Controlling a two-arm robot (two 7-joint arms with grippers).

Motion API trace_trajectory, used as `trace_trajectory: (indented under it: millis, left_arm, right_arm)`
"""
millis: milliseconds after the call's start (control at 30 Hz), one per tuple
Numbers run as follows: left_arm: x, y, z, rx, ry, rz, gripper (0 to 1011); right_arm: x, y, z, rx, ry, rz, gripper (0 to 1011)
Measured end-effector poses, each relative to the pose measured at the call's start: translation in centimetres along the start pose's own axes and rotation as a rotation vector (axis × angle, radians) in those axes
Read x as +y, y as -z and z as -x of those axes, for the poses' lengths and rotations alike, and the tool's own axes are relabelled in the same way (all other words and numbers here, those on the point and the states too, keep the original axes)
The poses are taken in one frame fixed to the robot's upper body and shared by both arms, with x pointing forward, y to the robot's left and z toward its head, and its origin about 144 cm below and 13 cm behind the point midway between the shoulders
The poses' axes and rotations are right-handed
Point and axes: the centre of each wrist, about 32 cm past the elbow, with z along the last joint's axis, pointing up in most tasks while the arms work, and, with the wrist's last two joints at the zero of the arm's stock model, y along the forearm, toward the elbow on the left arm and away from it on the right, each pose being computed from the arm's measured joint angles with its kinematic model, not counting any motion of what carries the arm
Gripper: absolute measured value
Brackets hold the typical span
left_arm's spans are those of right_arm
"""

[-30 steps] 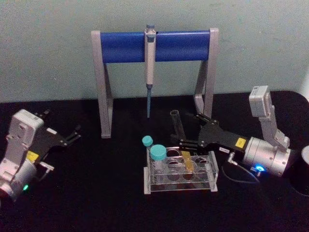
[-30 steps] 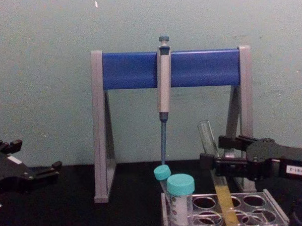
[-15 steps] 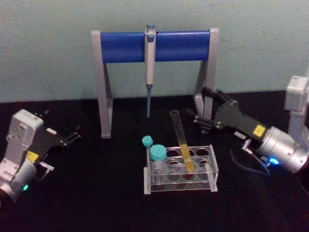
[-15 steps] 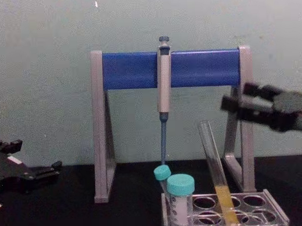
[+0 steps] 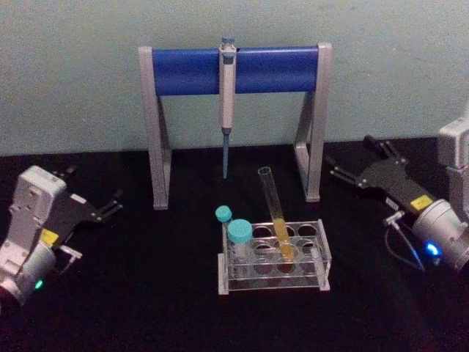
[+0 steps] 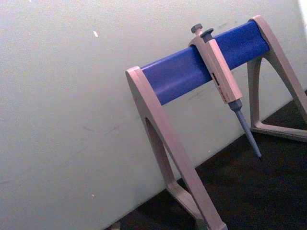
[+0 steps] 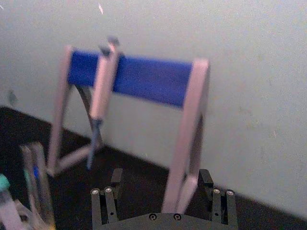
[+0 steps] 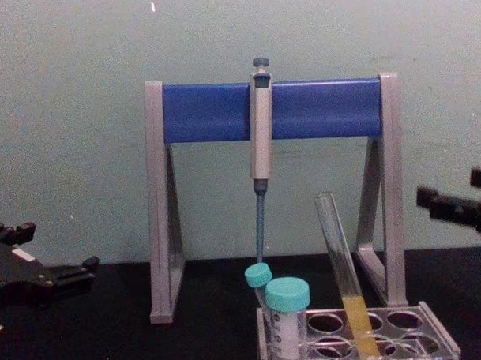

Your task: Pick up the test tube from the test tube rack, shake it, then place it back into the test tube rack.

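Two grippers flank the work, and neither holds anything. Starting at the left edge of the black tabletop (image 5: 146, 293), the left gripper (image 5: 110, 207) lies parked low near that edge, its fingers spread wide and pointing inward toward the middle; it is well apart from everything on the table.

Moving toward the centre, the grey-and-blue pipette stand (image 5: 234, 70) rises along the back edge with a pipette (image 5: 227, 95) hanging from its bar. In front of it, near the middle of the table, sits the test tube rack (image 5: 315, 264). Two teal-capped tubes (image 5: 239, 233) stand at the rack's left end. The test tube (image 5: 272, 205) stands in a hole toward the rack's right half, yellow liquid in its lower part. Its long axis is not quite upright: the open mouth leans to the left and back, toward the stand.

Further right, the right gripper (image 5: 363, 163) hovers above the table toward the right edge, jaws spread wide and empty, fingertips aimed left toward the stand's right leg. The tube lies to its left and lower, well apart from it. This is clearly the nearer arm. With the tube seated in the rack and the jaws free, the task looks finished, or nearly so.
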Motion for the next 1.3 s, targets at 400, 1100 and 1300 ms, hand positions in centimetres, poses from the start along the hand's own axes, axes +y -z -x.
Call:
trace_trajectory:
  millis: [400,1100,1300]
  left_arm:
    - [0.0,0.0,0.0,0.000,0.000,0.000,1001]
    - [0.0,0.0,0.0,0.000,0.000,0.000,1001]
    - [0.0,0.0,0.0,0.000,0.000,0.000,1001]
  right_arm:
    - [0.1,2.5,0.7,-0.004,0.068,0.200,1000]
    - [0.1,2.6,0.6,0.001,0.069,0.195,1000]
    - [0.1,2.5,0.6,0.001,0.068,0.194,1000]
